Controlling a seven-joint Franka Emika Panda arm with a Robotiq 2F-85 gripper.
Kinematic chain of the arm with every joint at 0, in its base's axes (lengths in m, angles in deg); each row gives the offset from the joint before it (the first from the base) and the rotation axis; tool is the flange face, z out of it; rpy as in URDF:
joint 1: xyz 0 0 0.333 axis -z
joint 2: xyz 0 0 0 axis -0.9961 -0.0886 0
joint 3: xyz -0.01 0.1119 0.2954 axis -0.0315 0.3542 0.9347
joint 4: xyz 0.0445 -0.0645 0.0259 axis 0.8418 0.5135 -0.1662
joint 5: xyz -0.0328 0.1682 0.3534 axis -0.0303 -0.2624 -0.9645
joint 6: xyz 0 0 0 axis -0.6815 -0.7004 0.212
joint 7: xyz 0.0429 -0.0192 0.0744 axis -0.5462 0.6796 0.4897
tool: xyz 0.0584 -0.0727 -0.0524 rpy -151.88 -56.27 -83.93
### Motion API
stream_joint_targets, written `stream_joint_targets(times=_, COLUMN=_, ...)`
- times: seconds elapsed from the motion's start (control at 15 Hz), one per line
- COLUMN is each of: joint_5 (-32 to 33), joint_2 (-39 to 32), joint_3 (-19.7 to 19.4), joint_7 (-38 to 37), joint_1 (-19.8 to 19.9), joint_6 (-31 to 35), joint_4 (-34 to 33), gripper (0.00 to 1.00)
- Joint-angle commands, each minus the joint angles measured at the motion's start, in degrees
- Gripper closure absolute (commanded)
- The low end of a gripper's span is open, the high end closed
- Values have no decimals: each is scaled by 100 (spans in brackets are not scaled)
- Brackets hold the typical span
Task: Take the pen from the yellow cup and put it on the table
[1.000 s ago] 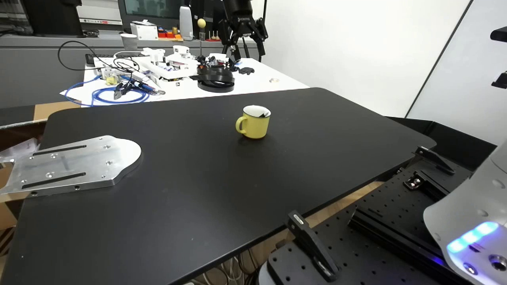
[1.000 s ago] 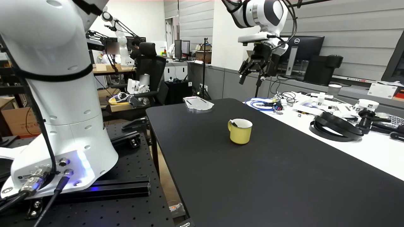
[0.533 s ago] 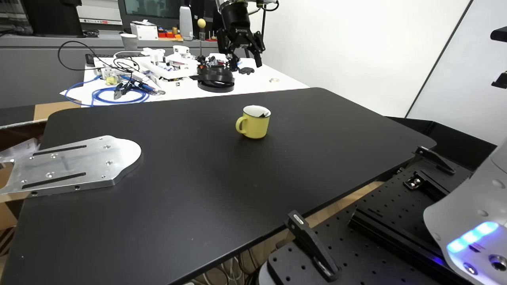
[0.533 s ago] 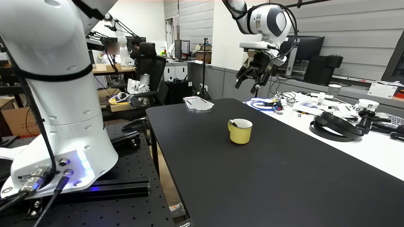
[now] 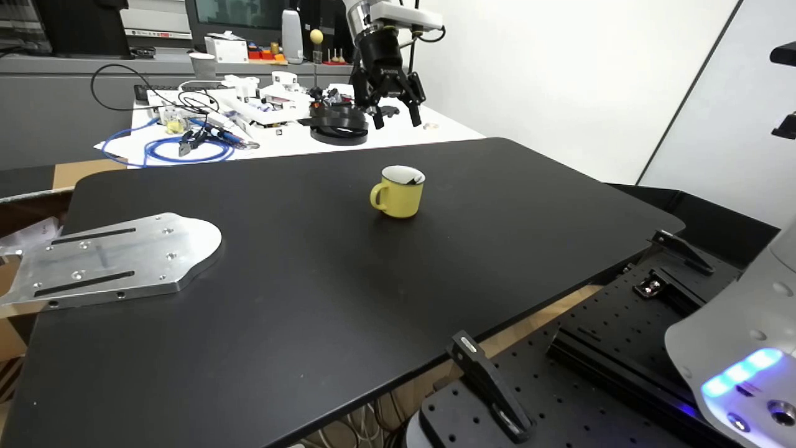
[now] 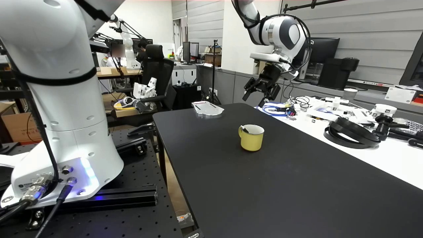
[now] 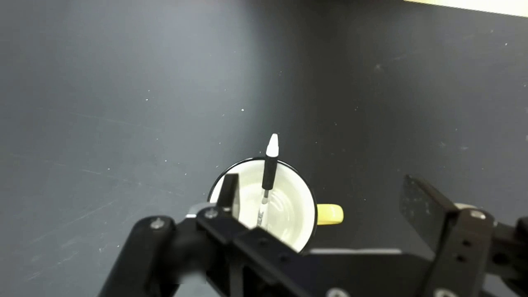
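Observation:
The yellow cup (image 5: pixel 398 200) stands upright on the black table (image 5: pixel 298 336); it also shows in an exterior view (image 6: pixel 251 142) and in the wrist view (image 7: pixel 295 202). The pen (image 7: pixel 269 171), black with a white tip and a clear barrel, leans in the cup. Its white tip sticks out past the rim, away from the handle; its lower end is hidden by the gripper. My gripper (image 5: pixel 397 124) is open and empty, well above the table. In the wrist view the gripper (image 7: pixel 319 181) has its left finger over the cup's left side; the pen shows between the fingers, nearer the left one.
A silver metal plate (image 5: pixel 124 255) lies at the table's edge, also visible in an exterior view (image 6: pixel 207 109). A white table (image 6: pixel 307 135) with cables, parts and black straps adjoins the black table. The robot base (image 6: pixel 76 158) stands on a black perforated mount.
My gripper has come lower in both exterior views and its tilt has changed slightly. It stays open. The cup and pen have not moved.

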Motion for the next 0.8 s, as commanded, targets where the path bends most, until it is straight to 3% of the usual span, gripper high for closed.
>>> stream_joint_targets(times=0.0, joint_5=-150, joint_2=265, joint_3=-33, joint_7=87, joint_1=104, joint_6=461, joint_4=631, gripper=0)
stream_joint_targets(times=0.33, joint_5=-354, joint_2=370, joint_3=-15, joint_7=160, joint_1=228, joint_6=1138, joint_4=1190, gripper=0)
stream_joint_targets(times=0.73, joint_5=-596, joint_2=515, joint_3=-36, joint_7=144, joint_1=347, joint_6=1413, joint_4=1661, gripper=0)
